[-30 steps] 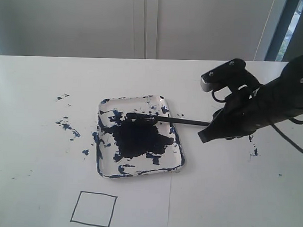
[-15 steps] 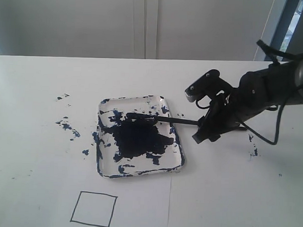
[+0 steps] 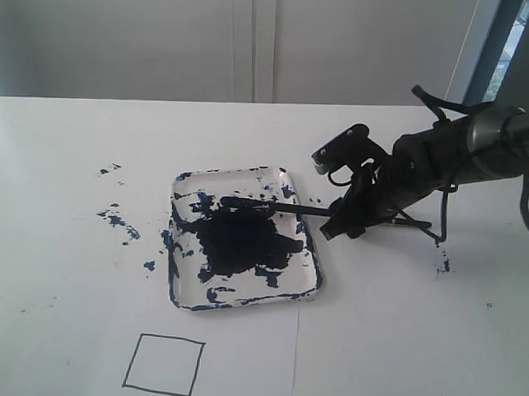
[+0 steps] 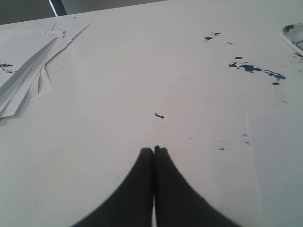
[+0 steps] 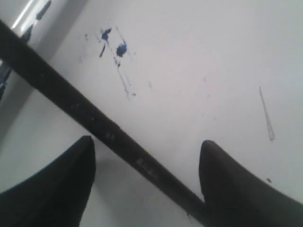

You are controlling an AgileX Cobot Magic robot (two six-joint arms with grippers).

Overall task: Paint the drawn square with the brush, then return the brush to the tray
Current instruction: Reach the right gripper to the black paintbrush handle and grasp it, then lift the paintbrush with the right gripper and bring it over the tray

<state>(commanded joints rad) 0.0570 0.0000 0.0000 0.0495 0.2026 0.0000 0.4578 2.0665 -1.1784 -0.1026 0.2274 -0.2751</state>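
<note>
The clear tray [image 3: 243, 303], smeared with dark blue-black paint, sits mid-table. The brush [image 3: 290, 208] lies with its tip in the tray and its thin black handle running right over the rim. My right gripper [image 3: 340, 227] is low over the handle just right of the tray. In the right wrist view the right gripper [image 5: 147, 142] is open, with the brush [image 5: 71, 101] crossing diagonally between its fingers and meeting one of them. The drawn square [image 3: 163, 365] lies near the front edge, blank inside. My left gripper [image 4: 154, 150] is shut on nothing over bare table.
Blue paint splatters [image 3: 116, 219] mark the table left of the tray, and a few more [image 3: 442, 265] lie in front of my right arm. A fanned stack of white paper sheets [image 4: 28, 80] shows in the left wrist view. A wall stands behind the table.
My right arm has moved left and lower along the brush handle toward the tray, and its jaws have opened wider. The brush and tray have stayed put.
</note>
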